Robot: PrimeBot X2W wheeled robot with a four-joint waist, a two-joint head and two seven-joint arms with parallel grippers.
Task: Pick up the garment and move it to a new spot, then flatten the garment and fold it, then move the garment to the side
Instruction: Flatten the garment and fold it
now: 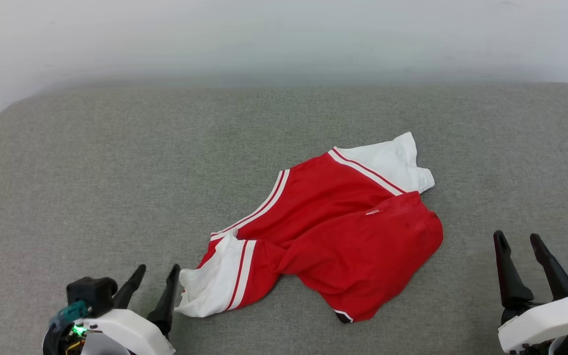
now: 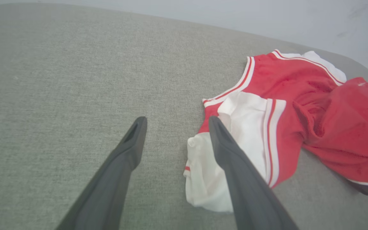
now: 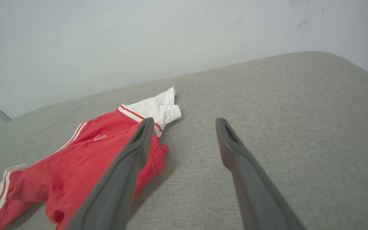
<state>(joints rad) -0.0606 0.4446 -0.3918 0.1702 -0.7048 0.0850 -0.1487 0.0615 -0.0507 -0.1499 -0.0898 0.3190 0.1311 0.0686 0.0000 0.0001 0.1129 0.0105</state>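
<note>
The garment (image 1: 343, 231) lies crumpled on the grey cushioned surface (image 1: 116, 172), a red jersey with white striped sleeve ends; one sleeve points to the far right, the other lies at the near left. Its print is hidden. My left gripper (image 1: 158, 275) stands open at the lower left, its right finger just beside the near white sleeve (image 2: 244, 127). In the left wrist view the left gripper (image 2: 175, 122) holds nothing. My right gripper (image 1: 517, 239) is open at the lower right, apart from the garment (image 3: 75, 172). In the right wrist view the right gripper (image 3: 184, 123) is empty over bare fabric.
A pale wall (image 1: 284, 39) rises behind the grey surface's far edge. The surface rounds off at its far left corner (image 1: 3, 113). Bare grey fabric stretches left of and beyond the jersey.
</note>
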